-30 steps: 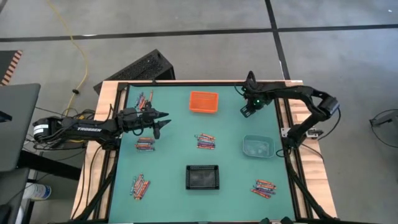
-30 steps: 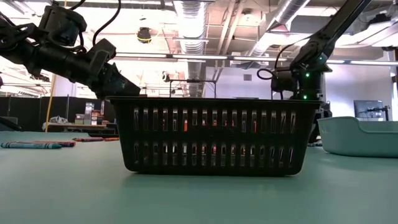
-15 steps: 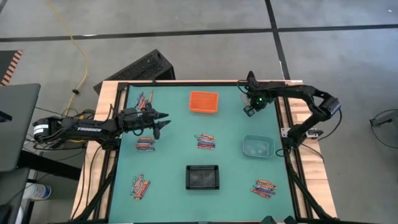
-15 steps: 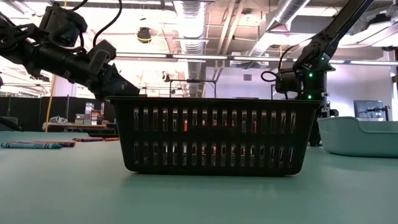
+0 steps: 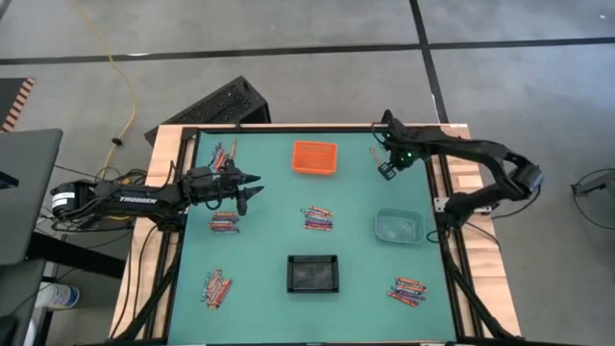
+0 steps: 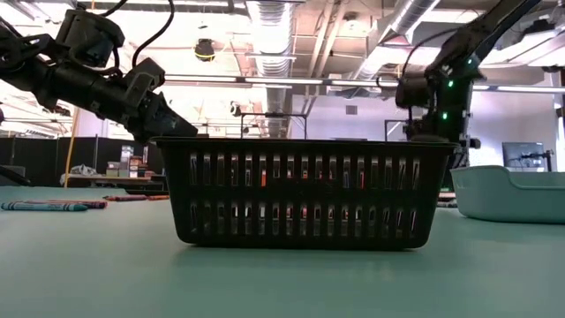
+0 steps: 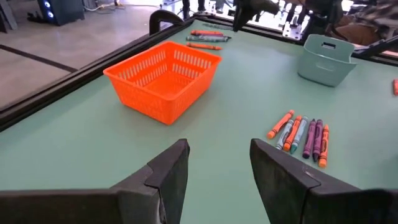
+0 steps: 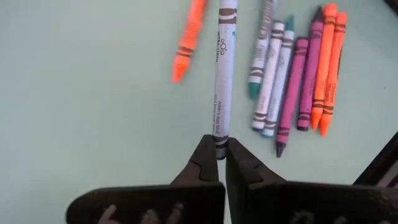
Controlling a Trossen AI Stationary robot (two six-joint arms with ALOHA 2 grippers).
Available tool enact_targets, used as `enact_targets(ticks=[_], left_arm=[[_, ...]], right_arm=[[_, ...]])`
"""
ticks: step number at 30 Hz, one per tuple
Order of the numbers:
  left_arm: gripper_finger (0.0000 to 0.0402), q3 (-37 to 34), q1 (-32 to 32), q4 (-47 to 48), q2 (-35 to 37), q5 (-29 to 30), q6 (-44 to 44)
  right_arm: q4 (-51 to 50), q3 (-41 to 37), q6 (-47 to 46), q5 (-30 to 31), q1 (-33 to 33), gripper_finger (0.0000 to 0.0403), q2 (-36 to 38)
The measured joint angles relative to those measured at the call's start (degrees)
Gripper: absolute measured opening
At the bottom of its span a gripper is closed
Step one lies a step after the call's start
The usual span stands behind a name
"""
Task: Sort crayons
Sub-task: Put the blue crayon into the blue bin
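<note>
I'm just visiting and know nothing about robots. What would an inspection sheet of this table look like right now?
Surface: green table in a wooden frame.
Job's things: crayon groups lie at the middle, far left, left, near left and near right; orange bin, black bin and teal bin stand apart.
Clutter: nothing seen.
Grippers: right claw is shut on a grey crayon above more crayons at the far right; left claw is open and empty near the left edge.
Cables: yellow cable on the floor.
Surroundings: concrete floor, black object behind the table.
</note>
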State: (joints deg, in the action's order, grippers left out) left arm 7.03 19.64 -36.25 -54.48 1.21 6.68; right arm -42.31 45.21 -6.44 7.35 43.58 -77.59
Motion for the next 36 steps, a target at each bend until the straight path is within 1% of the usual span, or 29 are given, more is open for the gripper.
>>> enact_targets(ticks=[5, 10, 14, 16, 19, 22, 28, 32, 36], left_arm=[[0.0162, 0.0, 0.0, 0.65, 0.0, 0.0, 0.22], [0.0162, -0.02, 0.0, 2.59, 0.0, 0.0, 1.2], [0.0162, -0.02, 0.0, 2.99, 0.0, 0.0, 1.37], [0.0162, -0.02, -0.02, 2.98, 0.0, 0.0, 1.5], [0.0162, -0.02, 0.0, 2.97, 0.0, 0.0, 1.65], [0.0162, -0.02, 0.0, 2.97, 0.0, 0.0, 2.07], [0.0162, -0.02, -0.02, 3.15, 0.0, 0.0, 3.12], [0.0162, -0.02, 0.0, 3.82, 0.0, 0.0, 3.16], [0.0162, -0.02, -0.02, 3.91, 0.0, 0.0, 3.25]], right_arm=[[-3.3, 0.0, -0.66, -0.04, -9.08, 0.0008, 5.85], [-10.53, 0.0, -8.18, -0.13, -20.66, 0.0008, 10.08], [-18.02, 0.0, -14.48, -0.46, -30.62, 0.0008, 11.95], [-20.78, 0.0, -16.32, -1.82, -35.53, 0.0008, 12.51], [-22.32, 0.0, -19.58, -4.0, -42.27, 0.0008, 13.1], [-22.36, 0.0, -23.19, -4.61, -47.95, 0.0008, 13.62], [-25.13, 0.02, -26.88, -5.79, -56.38, 0.0009, 13.63], [-25.52, 0.02, -29.76, -5.92, -58.94, 0.0014, 13.63], [-25.61, 0.02, -28.24, -5.9, -60.41, 0.0023, 13.63]])
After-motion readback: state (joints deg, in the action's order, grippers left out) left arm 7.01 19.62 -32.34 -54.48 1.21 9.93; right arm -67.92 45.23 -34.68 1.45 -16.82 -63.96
